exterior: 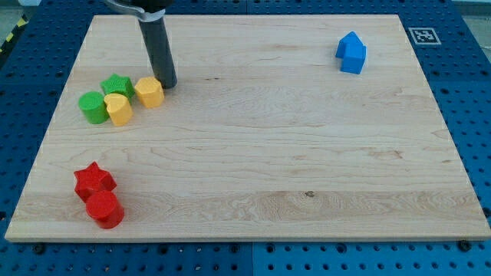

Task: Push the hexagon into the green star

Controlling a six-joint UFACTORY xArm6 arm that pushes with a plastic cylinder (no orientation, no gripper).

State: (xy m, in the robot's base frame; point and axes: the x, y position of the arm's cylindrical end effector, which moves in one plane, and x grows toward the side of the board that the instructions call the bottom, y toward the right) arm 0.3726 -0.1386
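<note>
Bright, even light from above. Soft small shadows beside blocks. Pale wood counter (253, 153) shows no glare. Picture sharp everywhere, edges straight, no blur.

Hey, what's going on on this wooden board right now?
My tip sits at the right side of the yellow hexagon block, seemingly touching it. The hexagon is next to the green star block at the view's left; whether they touch is unclear. A green cylinder and another yellow block crowd close. Red and blue blocks lie apart.
</note>
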